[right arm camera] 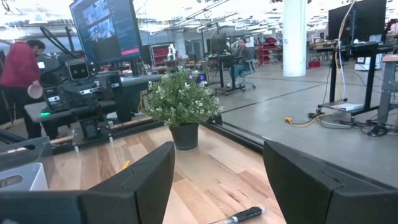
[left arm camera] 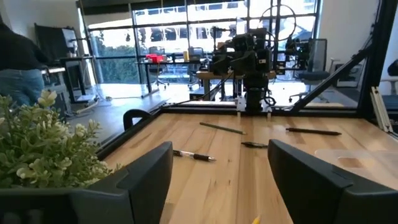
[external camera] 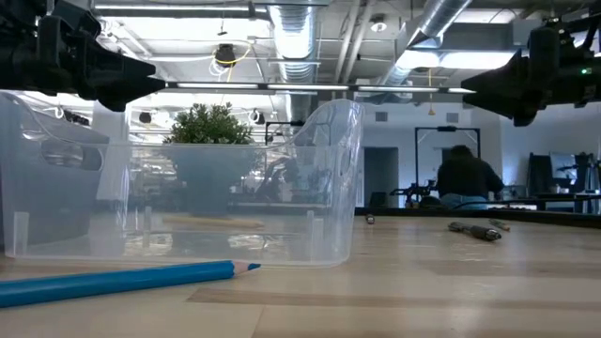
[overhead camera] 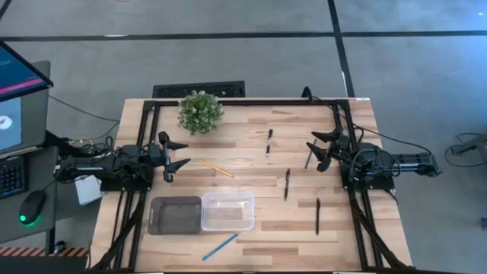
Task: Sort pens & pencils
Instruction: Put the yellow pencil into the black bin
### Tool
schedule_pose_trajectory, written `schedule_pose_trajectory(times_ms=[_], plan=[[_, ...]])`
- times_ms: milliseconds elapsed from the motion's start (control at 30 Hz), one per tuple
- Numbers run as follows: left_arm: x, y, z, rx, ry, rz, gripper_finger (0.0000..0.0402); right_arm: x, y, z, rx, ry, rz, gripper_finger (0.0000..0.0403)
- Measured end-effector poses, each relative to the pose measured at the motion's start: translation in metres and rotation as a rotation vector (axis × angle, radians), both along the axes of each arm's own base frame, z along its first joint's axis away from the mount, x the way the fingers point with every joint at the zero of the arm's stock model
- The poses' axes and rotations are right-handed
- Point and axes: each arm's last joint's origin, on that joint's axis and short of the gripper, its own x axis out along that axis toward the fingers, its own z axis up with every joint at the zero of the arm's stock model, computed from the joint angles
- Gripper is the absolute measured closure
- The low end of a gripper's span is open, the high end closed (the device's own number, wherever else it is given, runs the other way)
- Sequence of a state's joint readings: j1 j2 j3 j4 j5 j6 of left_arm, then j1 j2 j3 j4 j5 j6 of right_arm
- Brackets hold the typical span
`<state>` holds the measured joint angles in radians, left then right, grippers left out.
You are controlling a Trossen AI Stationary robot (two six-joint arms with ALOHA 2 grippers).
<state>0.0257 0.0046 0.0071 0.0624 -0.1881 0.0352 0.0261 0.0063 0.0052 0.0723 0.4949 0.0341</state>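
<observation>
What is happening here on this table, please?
Nothing is being held right now. The left tool and the right tool both hang open above the wooden table. The yellow pencil lies near the left tool, the blue pencil in front of the clear bin. Black pens lie scattered toward the right. The grey tray looks empty.

High view looks straight down on the whole table (overhead camera: 251, 232). Low view sits at tabletop height, close in front of the clear bin (external camera: 188, 188). Each wrist view faces level across the table toward the opposite arm. The plant (overhead camera: 200, 112) appears in all four.
</observation>
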Motion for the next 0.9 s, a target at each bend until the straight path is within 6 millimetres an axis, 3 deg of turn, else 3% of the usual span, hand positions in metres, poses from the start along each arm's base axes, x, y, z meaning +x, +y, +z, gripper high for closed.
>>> schedule_pose_trajectory(times_ms=[167,400,633,900], plan=[[0.000,0.000,0.000,-0.073,-0.018,0.009,0.0145,0.000,0.000,0.000,0.002,-0.002,0.000,0.0135],[-0.003,0.005,0.003,-0.157,-0.049,0.180,0.0146,0.000,0.000,0.000,0.002,-0.002,0.000,0.0135],[-0.004,0.001,0.018,-0.085,-0.089,0.043,0.0146,0.000,0.000,0.000,0.001,-0.001,0.000,0.0135],[0.007,0.000,0.027,-0.082,0.015,0.003,0.0146,0.000,0.000,0.000,0.000,0.000,-0.003,0.0135]])
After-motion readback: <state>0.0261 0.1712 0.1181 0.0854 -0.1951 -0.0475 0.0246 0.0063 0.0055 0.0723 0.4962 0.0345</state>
